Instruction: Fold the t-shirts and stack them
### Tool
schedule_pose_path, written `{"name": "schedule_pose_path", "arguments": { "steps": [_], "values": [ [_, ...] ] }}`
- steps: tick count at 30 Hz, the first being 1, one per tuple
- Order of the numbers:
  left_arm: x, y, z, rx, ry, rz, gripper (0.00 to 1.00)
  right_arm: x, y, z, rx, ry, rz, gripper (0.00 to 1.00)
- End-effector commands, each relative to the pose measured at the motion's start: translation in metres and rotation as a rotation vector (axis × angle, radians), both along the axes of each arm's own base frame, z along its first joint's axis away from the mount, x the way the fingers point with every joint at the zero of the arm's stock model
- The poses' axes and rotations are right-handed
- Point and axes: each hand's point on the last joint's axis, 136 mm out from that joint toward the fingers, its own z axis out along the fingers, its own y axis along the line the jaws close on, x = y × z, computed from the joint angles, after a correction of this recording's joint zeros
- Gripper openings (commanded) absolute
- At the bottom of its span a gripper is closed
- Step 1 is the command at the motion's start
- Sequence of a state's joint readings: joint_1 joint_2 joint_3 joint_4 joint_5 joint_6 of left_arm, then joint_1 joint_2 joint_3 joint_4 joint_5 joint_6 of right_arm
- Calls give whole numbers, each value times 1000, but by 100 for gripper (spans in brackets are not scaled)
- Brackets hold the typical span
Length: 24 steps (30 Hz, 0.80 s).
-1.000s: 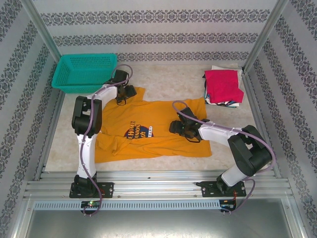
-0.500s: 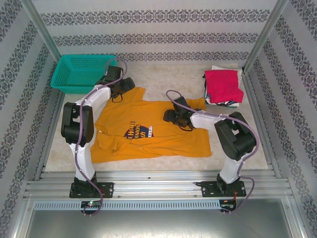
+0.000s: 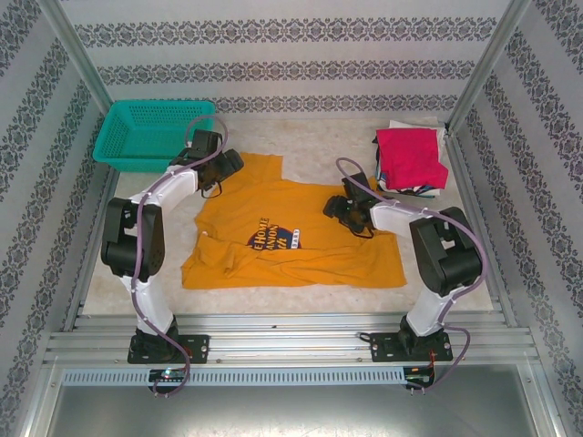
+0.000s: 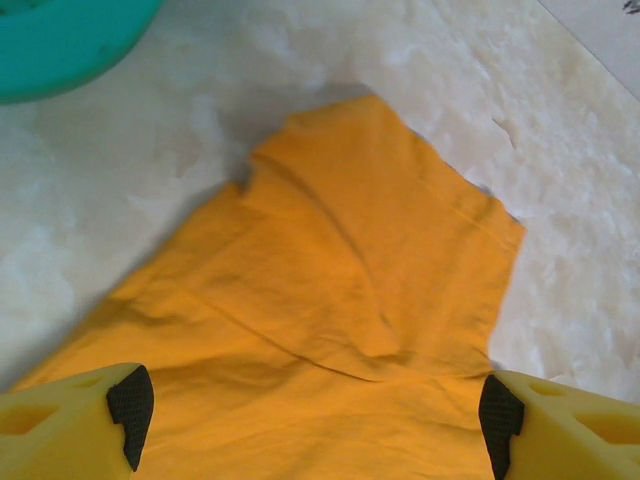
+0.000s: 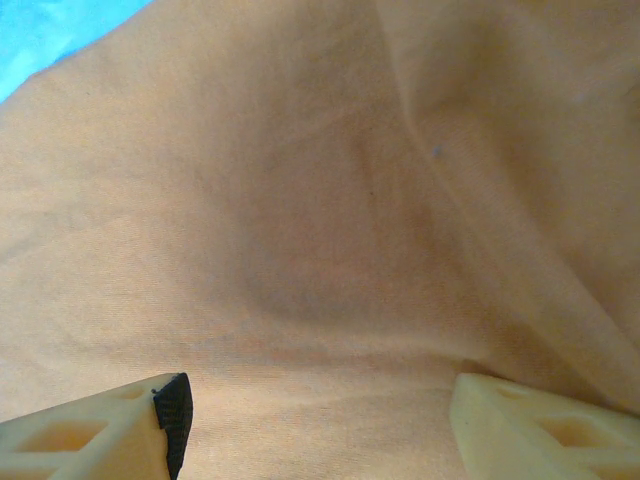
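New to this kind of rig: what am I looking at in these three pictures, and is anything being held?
Two robot arms are bolted at the near edge of a table. One picture looks down from above and behind them; the other two come from cameras on the wrists, their own fingers at the bottom corners. A mustard-orange t-shirt lies spread out. The left gripper and right gripper are over its far part, both open, gripping nothing. A teal basket sits far left; a folded stack topped by a crimson shirt, far right.
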<state>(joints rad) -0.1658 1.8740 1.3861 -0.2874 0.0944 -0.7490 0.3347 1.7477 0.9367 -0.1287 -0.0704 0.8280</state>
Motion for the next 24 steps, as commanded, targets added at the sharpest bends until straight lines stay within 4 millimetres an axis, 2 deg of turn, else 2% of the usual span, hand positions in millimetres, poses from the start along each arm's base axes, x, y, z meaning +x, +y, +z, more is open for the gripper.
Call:
{"name": "schedule_pose_path", "arguments": {
  "steps": [1,3,6,9,11,13,16,24],
  "values": [
    [-18,-5,8,-5,24,67,85,-27,-5,-5,-5,97,15,70],
    [-26,-5,2,6,54,109,83,-27,7,12,10,67,61,70],
    [-34,-7,-10,25,99,179,75,-24,10,45,-1,7,101,70],
    [-31,-14,-24,39,142,231,66,-13,5,72,-16,-70,129,69],
    [-23,-17,-27,79,150,254,65,-4,3,82,-13,-102,144,69],
    [-18,-12,-33,157,170,299,61,6,3,87,10,-119,160,69],
    [-9,-5,-46,222,206,343,58,9,5,86,43,-129,174,69],
    [40,-13,-59,260,181,340,53,-4,8,64,106,-104,186,69]
  ]
}}
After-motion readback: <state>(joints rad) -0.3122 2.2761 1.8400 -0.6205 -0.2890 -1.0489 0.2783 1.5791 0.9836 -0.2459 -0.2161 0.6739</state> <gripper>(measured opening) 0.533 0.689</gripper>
